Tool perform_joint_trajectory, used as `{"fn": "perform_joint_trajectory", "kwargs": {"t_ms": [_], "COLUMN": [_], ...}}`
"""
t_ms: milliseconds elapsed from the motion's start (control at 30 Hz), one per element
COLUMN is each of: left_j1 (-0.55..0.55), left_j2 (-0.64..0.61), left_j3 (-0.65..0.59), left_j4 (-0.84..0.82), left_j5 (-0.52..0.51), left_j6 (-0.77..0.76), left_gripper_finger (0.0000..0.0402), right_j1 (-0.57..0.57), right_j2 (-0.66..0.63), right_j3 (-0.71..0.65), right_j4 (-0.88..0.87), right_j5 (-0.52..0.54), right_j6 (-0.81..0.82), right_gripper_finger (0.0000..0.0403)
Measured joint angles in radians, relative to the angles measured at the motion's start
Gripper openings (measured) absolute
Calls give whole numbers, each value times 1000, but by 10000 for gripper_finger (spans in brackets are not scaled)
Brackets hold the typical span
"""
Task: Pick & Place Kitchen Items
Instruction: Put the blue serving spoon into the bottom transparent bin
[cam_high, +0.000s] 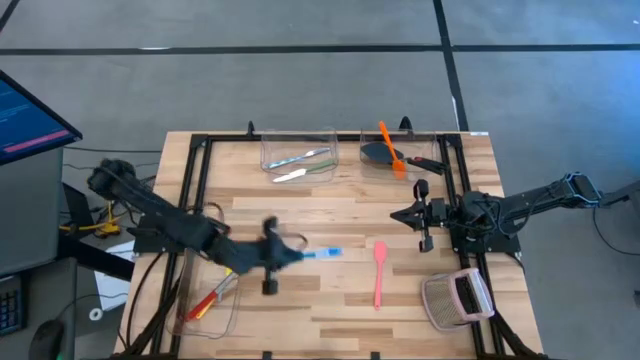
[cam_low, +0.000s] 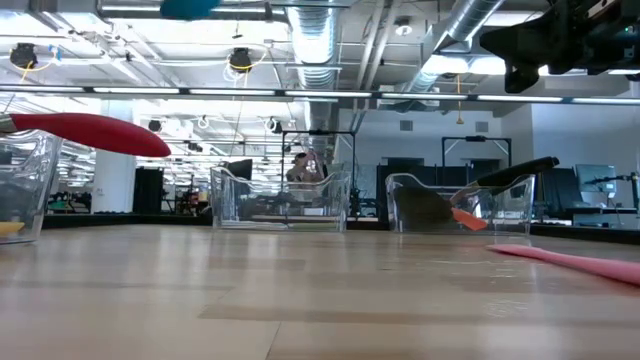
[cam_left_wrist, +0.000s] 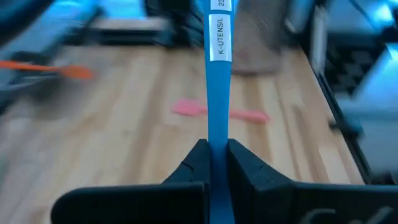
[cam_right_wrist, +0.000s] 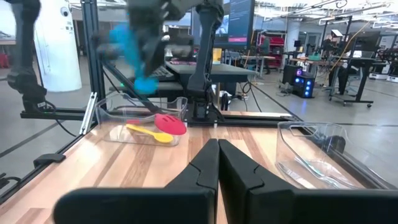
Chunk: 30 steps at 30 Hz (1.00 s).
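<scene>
Your left end effector (cam_left_wrist: 211, 163) is clamped on the blue spatula (cam_high: 322, 253), gripping the handle near one end; the rest sticks out fwd, held up off the table (cam_high: 330, 205) approx. mid-table. It looks light, thin and fairly stiff plastic, so it shouldn't sag, but the smooth handle (w/ a label on it) could pivot in a narrow pinch. Grip nearer the middle if you re-grasp.

Right end effector (cam_right_wrist: 217, 163) is closed on nothing, waiting over the table's right side.

The pink spatula (cam_high: 380, 272) lies flat on the wood just beside the blue one; take it mid-handle too. The red spoon (cam_right_wrist: 171, 123) and a yellow one (cam_right_wrist: 144, 132) sit in the left bin (cam_right_wrist: 104, 121).
</scene>
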<state>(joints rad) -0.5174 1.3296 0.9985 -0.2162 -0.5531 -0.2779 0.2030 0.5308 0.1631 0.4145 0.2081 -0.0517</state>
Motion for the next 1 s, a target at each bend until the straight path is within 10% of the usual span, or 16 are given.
{"fn": "perform_joint_trajectory", "kwargs": {"t_ms": [467,1000], "left_j1": [-121,-449], "left_j2": [-237,-233], "left_j3": [-1,-153], "left_j4": [-650,-748], "left_j5": [-153,-300], "left_j6": [-695,-1175], "left_gripper_finger": [3,3], "right_j1": [0,28], "right_j2": [0,0], "right_j3": [0,0], "right_j4": [-32,-48], "right_j5": [-1,-1], "right_j6": [43,79], "right_gripper_finger": [1,1]}}
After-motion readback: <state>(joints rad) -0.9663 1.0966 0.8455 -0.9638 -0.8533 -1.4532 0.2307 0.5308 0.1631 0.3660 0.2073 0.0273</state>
